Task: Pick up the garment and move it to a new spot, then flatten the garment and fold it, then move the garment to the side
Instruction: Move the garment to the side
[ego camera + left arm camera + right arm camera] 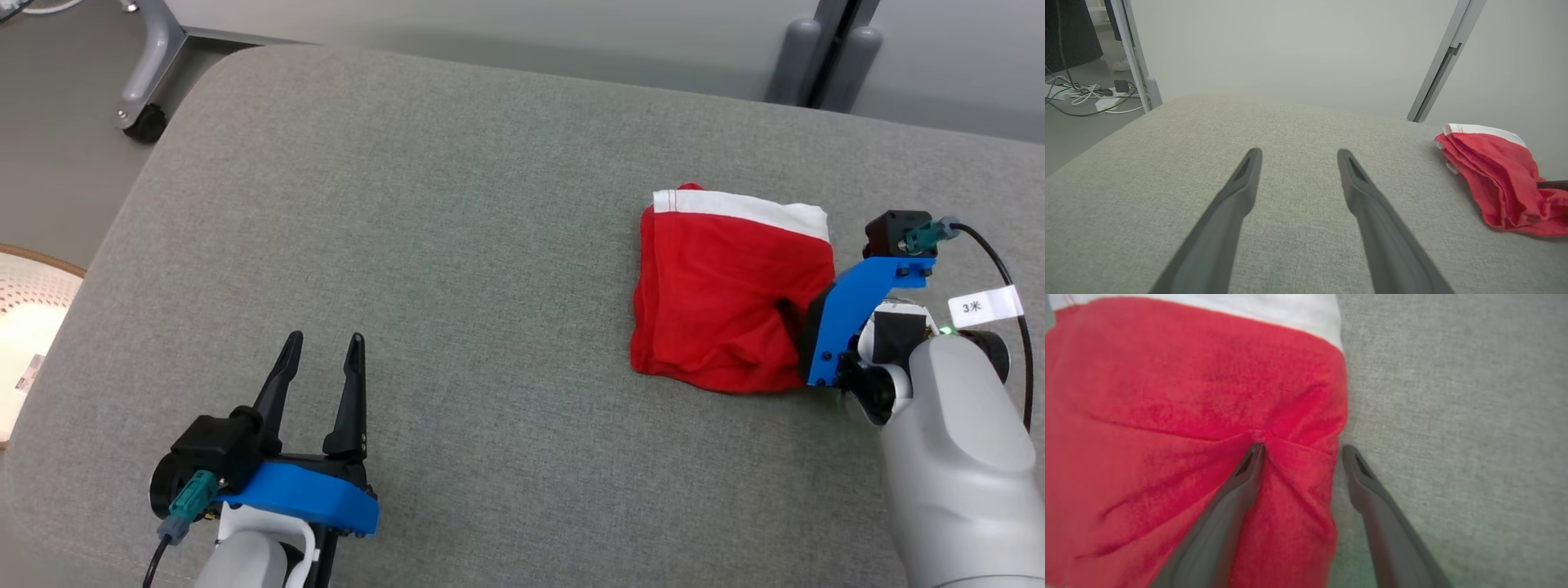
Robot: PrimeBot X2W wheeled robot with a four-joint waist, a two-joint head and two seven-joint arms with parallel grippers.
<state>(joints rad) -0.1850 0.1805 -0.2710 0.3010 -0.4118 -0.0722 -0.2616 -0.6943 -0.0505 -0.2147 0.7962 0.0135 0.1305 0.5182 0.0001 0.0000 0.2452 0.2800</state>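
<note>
A red garment (727,286) with a white waistband lies folded on the right half of the grey cushion (490,245). My right gripper (1304,448) stands open over the garment's (1167,396) right edge. One finger presses a crease into the red cloth and the other rests on bare cushion beside it. In the head view its blue wrist mount (857,302) covers the fingers. My left gripper (325,339) is open and empty at the lower left, far from the cloth. In the left wrist view its fingers (1298,153) hover over bare cushion, with the garment (1498,183) at the right.
The cushion's rounded edges fall away at the left and back. A pale perforated basket (24,327) sits on the floor at the left, and a wheeled stand leg (147,82) is at the back left. Cables (1086,94) lie on the floor; a metal post (1445,61) rises behind.
</note>
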